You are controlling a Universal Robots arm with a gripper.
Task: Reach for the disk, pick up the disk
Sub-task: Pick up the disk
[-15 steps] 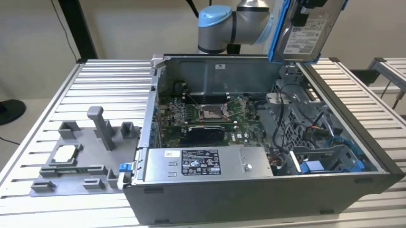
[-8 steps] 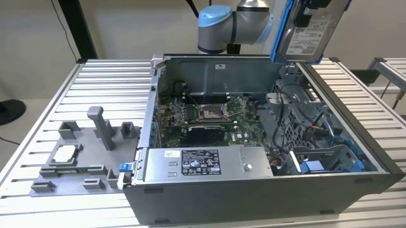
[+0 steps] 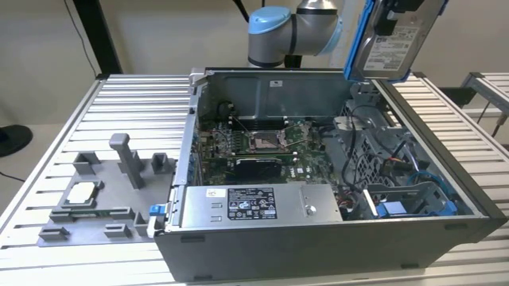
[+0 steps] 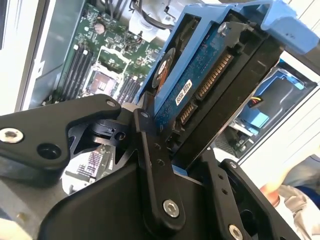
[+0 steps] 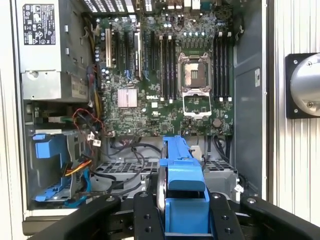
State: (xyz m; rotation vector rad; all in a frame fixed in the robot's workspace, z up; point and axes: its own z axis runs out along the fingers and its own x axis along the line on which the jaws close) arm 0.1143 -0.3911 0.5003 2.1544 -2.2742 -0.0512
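The exterior view looks down at an angle from in front of the open computer case (image 3: 318, 179), far enough back to take in the slatted counter (image 3: 135, 101) on both sides and my arm's blue-capped joint (image 3: 275, 27) above the case's far wall. My first wrist view faces straight down into the case from well above, past my pincer (image 5: 185, 210), with the motherboard (image 5: 165, 75) spread out below. My second wrist view sits very close behind my pincer (image 4: 170, 150), looking obliquely along the disk (image 4: 200, 85). All three views share the motherboard and the disk's blue frame.
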